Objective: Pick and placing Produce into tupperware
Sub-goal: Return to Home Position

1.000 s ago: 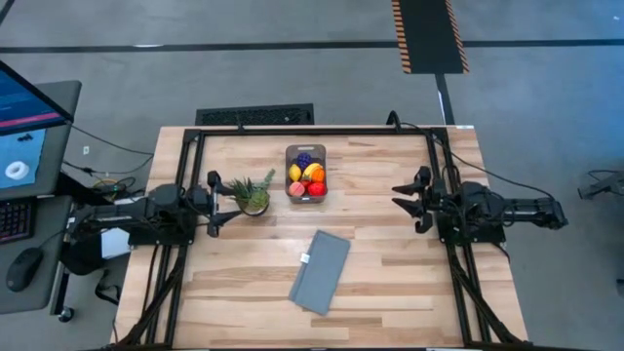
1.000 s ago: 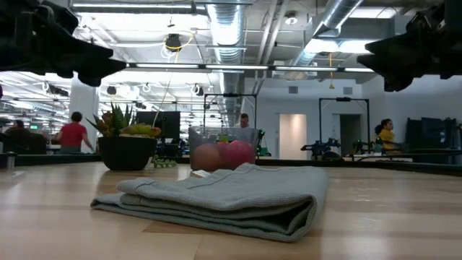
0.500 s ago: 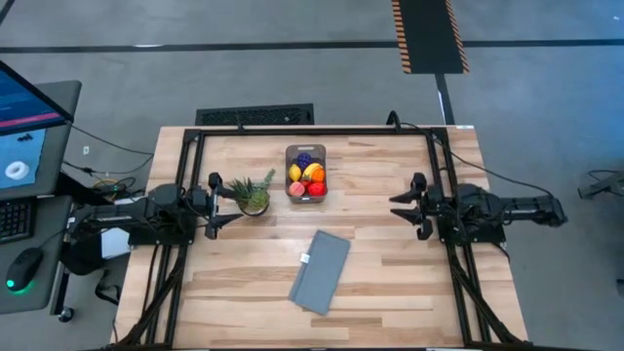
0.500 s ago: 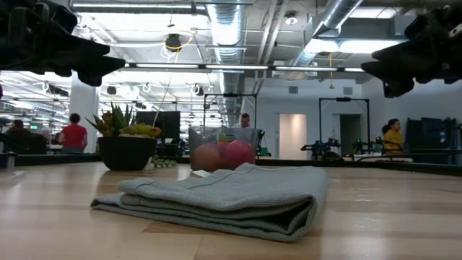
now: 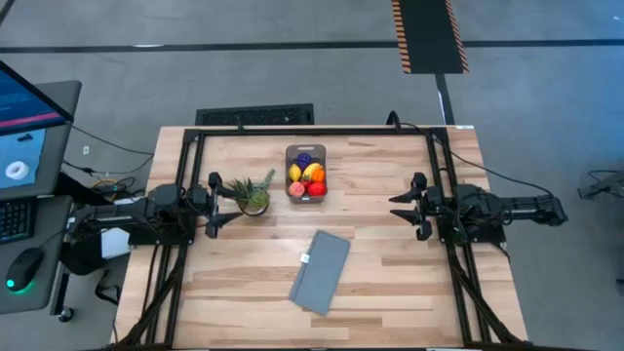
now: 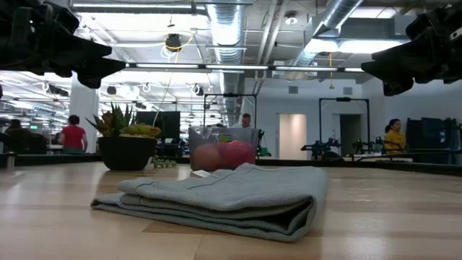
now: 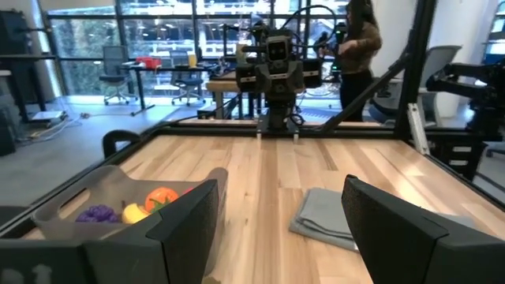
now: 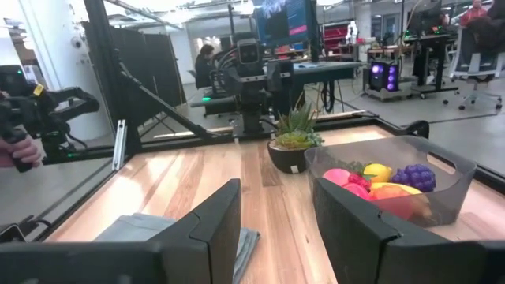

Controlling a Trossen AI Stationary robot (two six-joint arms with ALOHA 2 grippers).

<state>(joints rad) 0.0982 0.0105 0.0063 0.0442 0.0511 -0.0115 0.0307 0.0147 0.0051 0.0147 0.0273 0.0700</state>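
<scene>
Tub (image 5: 306,185): upright, mouth up, between the two claws and well apart from both. Nearer the left claw (image 5: 212,205), ahead of it and offset toward the far table edge, past the potted plant just in front of its tips. Ahead of the right claw (image 5: 408,203) too, offset the same way.

Change over the last second: a small shift of the right claw, then at rest. No movement of the left claw, tub or produce (image 5: 307,177).

Meaning, as a judgement: loading complete, arms settling into their rest pose. No loose produce visible on the table. All pieces in view lie inside the tub, grapes at the far end, red pieces at the near end.

Claw state: both empty, fingers apart. Wide gap on the left, narrower on the right.

Tub long axis: near table edge to far table edge, crosswise to the line joining the claws. One long wall toward each claw, short walls toward the table edges.

Cloth (image 5: 320,271): flat on the table, between the claws, offset toward the near edge, apart from the tub.
</scene>
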